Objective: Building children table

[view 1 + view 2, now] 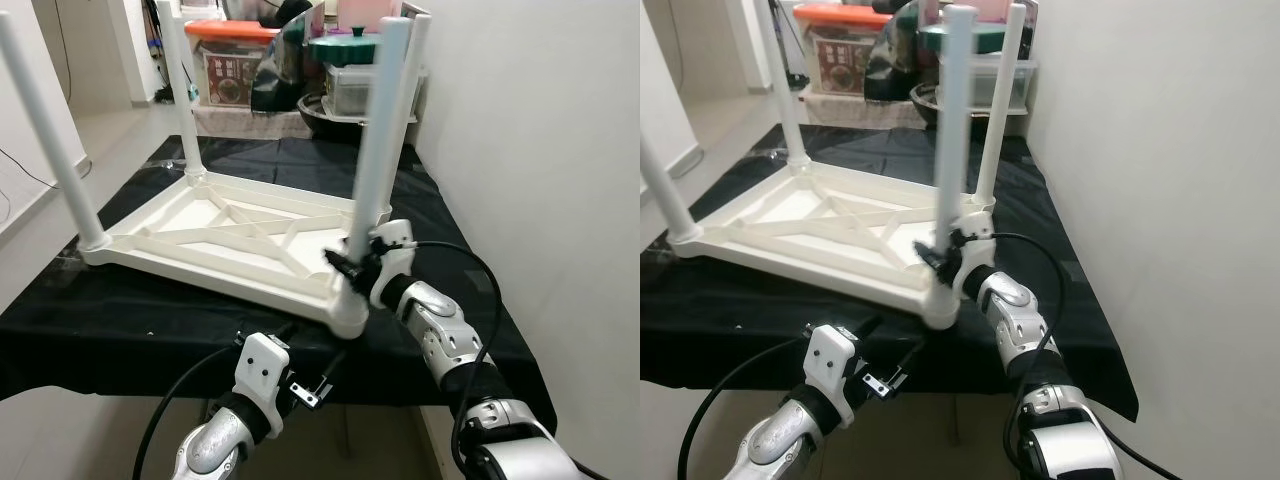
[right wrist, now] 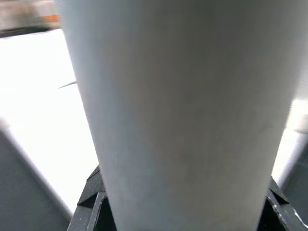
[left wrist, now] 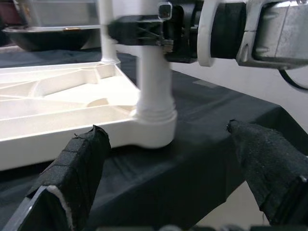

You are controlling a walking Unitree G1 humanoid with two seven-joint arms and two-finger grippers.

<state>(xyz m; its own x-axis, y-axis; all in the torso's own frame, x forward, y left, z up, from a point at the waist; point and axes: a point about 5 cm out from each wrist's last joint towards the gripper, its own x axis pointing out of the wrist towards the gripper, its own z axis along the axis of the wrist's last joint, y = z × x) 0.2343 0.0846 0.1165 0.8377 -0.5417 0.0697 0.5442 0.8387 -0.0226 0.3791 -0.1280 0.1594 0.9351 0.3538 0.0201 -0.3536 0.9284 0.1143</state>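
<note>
Table [image 1: 230,235] is upside down on the black-covered counter [image 1: 120,320], top face down, ribbed underside up. 4 white legs [image 1: 382,130] stand upright from its corners.

Right gripper [image 1: 345,262] is at the near right corner, jaws pinched on the base of that leg just above its socket [image 3: 155,126]. Right wrist view is almost all white leg, with black fingertips [image 2: 94,190] showing on either side of it.

Left gripper [image 3: 168,168] hovers low in front of the counter's near edge, below and just short of the same corner. Jaws spread wide, holding nothing; both padded fingers [image 3: 79,161] point at the corner socket, apart from it.

Far end of the counter, beyond the table: clear bin with an orange lid [image 1: 232,60], dark bowl [image 1: 325,115], clear box [image 1: 350,88] with a green lid [image 1: 345,45]. White wall [image 1: 530,150] runs along the counter's right side. Black cables loop from both wrists.
</note>
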